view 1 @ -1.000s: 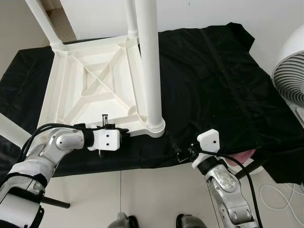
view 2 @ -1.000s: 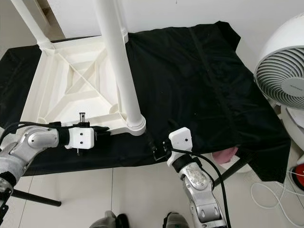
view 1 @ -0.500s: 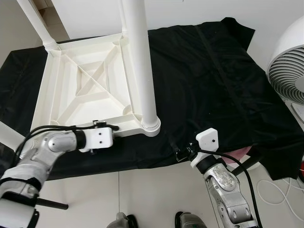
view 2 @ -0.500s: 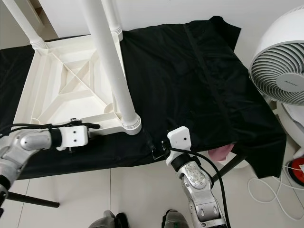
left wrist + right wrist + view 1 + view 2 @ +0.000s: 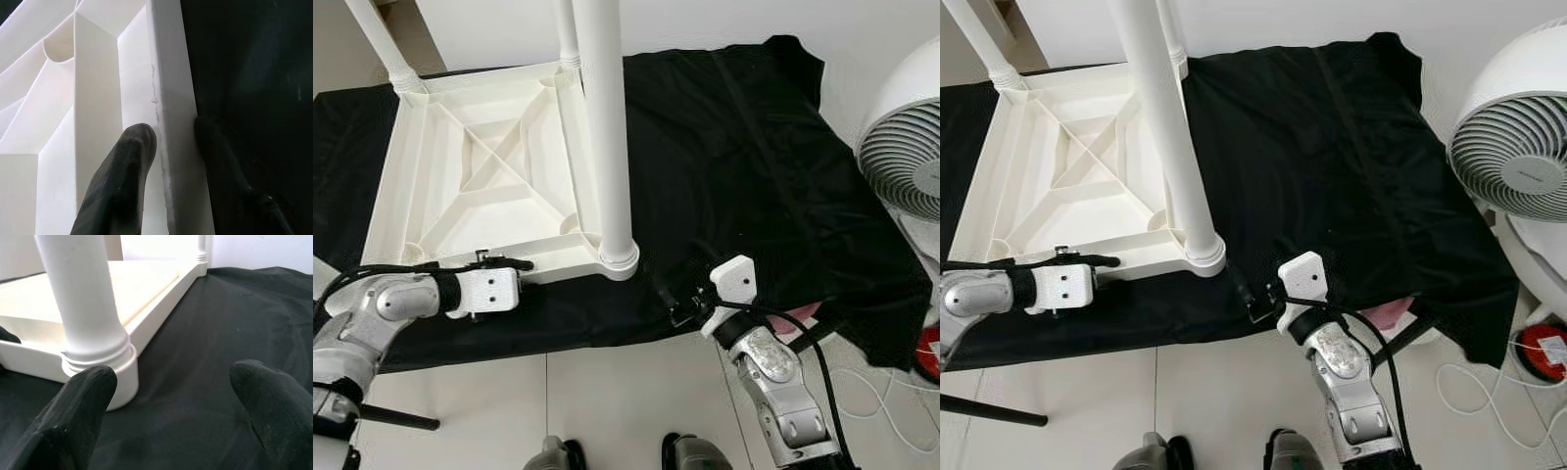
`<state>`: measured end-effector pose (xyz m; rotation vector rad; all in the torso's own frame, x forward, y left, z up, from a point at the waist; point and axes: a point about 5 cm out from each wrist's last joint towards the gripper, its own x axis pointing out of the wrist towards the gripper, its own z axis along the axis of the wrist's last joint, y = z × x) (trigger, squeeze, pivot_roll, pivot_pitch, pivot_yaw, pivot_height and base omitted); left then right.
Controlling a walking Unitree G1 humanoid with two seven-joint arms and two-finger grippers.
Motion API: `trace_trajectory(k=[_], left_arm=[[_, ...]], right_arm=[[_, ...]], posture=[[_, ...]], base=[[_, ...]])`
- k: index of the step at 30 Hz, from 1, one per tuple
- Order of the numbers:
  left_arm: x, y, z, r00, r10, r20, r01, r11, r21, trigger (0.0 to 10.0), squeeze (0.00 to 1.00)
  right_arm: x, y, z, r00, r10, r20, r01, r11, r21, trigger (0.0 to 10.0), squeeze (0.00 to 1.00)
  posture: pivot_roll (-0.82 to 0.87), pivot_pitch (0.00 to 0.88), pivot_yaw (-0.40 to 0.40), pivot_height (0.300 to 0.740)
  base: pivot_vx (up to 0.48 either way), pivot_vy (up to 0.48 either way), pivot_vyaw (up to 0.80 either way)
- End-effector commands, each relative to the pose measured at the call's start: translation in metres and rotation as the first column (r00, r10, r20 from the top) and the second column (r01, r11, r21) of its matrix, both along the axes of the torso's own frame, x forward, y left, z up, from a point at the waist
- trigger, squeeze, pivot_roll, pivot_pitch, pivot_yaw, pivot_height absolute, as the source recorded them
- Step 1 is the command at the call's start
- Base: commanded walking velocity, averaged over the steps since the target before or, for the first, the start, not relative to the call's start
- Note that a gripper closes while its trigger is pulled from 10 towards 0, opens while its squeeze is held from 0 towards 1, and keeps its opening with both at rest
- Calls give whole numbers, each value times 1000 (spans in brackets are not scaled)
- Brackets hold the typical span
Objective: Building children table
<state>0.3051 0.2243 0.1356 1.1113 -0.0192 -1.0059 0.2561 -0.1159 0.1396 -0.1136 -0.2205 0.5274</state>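
White plastic table [image 5: 480, 176] lies upside down on a black cloth [image 5: 764, 166], filling the upper left of the head views, its ribbed underside facing up. One leg [image 5: 602, 127] rises from the near right corner toward the top of the frame; another leg [image 5: 374, 44] stands at the far left corner, and a third shows at the far right corner behind the near one.

At the lower left, the left gripper [image 5: 514, 264] straddles the table's near rim: in its wrist view one finger [image 5: 117, 186] is at the inner face of the rim and the other sits against the outer face, beside the cloth.

Lower centre, the right gripper [image 5: 1252, 299] hovers over the cloth just right of the near leg's base, jaws wide apart and holding nothing; its wrist view looks between both fingers [image 5: 78, 416] toward that leg's collar.

A white fan [image 5: 1518, 147] stands at the right edge. Something pink [image 5: 1386, 315] peeks out under the cloth's near edge. Tiled floor [image 5: 607, 411] runs along the bottom, with a cable at lower right.
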Motion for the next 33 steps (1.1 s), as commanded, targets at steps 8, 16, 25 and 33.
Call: trace_trajectory(k=[8,16,25,33], left_arm=[[-5,45,3,989,145,-10,-143,985,96,10000,0],[-7,30,4,987,144,-65,-148,987,-58,10000,0],[-15,16,7,962,179,-205,-255,854,-454,10000,0],[-33,15,10,927,198,-318,-370,615,-696,10000,0]], right_arm=[[-2,5,-5,1000,26,-14,-26,1000,4,10000,0],[-1,5,-6,999,31,-16,-31,1000,5,10000,0],[1,4,-5,1000,23,-9,-23,1000,4,10000,0],[14,-3,-3,1000,-21,5,21,1000,8,10000,0]], posture=[[-63,130,73,740],[-66,128,77,740],[-72,126,80,740],[-65,119,77,740]], base=[[0,0,0],[0,0,0],[0,0,0],[0,0,0]])
